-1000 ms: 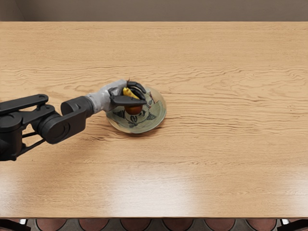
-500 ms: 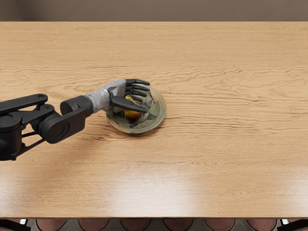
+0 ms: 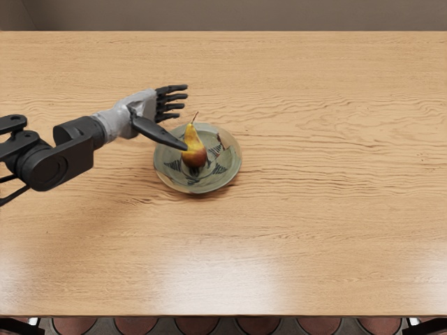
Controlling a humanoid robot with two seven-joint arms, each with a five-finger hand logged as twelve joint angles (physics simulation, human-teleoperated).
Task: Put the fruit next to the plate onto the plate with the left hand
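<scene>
1. My left hand (image 3: 144, 112) is wide open and holds nothing. Its arm comes in from the left edge of the view.
2. My four fingers (image 3: 172, 98) are stretched out straight, slightly fanned, and point to the right.
3. My thumb (image 3: 159, 132) stands apart from them and slants down and to the right, toward the plate (image 3: 227, 167).
4. The pear (image 3: 194, 152) stands upright just past my thumb tip, on the side away from my palm. Its stem points up, and its skin is yellow at the top and reddish lower down.
5. My thumb tip overlaps the pear's near edge in the view, and I cannot tell whether they touch.
6. The pear rests on the plate, near its middle.
7. The plate is greenish with a dark pattern. It lies flat on the wooden surface (image 3: 314, 223), below and to the right of my palm, with its near rim under my thumb.
</scene>
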